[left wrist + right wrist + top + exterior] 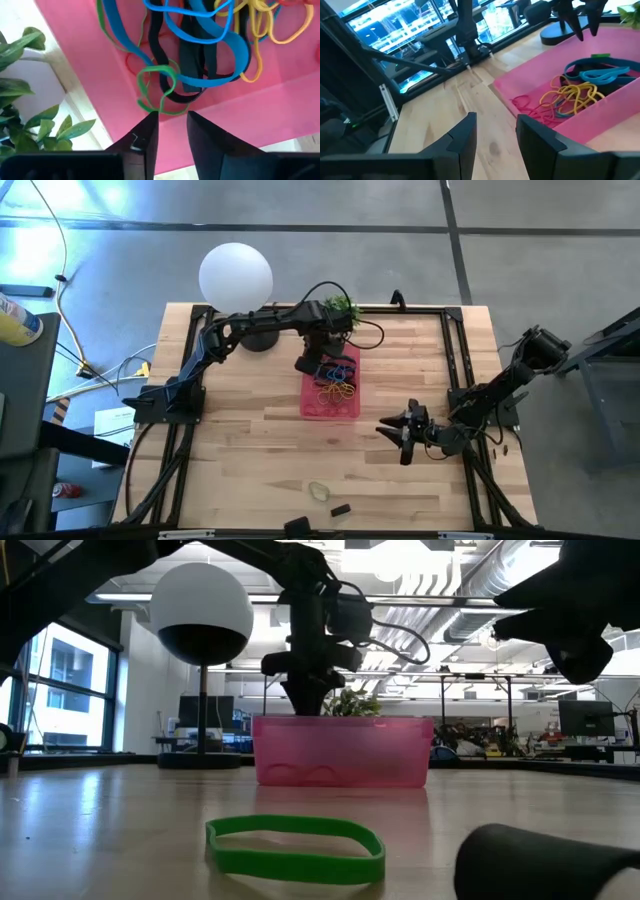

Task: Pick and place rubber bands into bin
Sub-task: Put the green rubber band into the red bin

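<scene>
The pink bin (330,408) stands at the table's middle and holds several rubber bands (200,45) in blue, black, yellow, red and green. My left gripper (172,119) hangs open above the bin's far end (312,364), fingers pointing down, clear of the bands. A thin green band (157,90) lies on the pile just below its tips. One more green band (295,845) lies flat on the table near the near edge (320,491). My right gripper (495,125) is open and waits above the wood to the right of the bin (402,432).
A small black block (341,508) lies beside the loose green band (540,862). A potted plant (340,307) and a white globe lamp (235,275) stand at the far edge behind the bin. Bare wood stretches to the left of the bin and in front of it.
</scene>
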